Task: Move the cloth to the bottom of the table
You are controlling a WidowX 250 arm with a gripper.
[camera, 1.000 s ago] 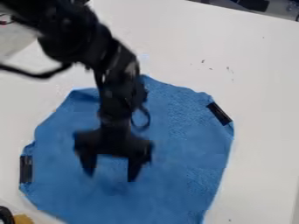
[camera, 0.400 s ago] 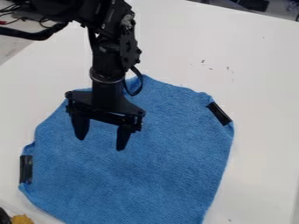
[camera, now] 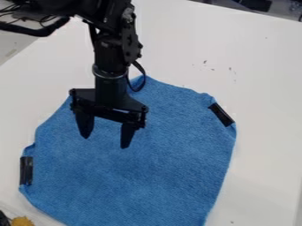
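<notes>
The table point(camera: 262, 114) bears a cloth point(camera: 159, 176) (bottom cut off).

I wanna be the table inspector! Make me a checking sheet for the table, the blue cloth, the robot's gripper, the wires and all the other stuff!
Surface: white table, with a few small dark marks.
Job's things: blue cloth, spread out, black strips at two edges.
Clutter: yellowish thing and black thing in the bottom left corner; can't tell what they are.
Gripper: black gripper above the cloth, open, holding nothing.
Cables: thick black cable at upper left; thin black loop beside the arm.
Surroundings: dark things past the table's far edge.
</notes>
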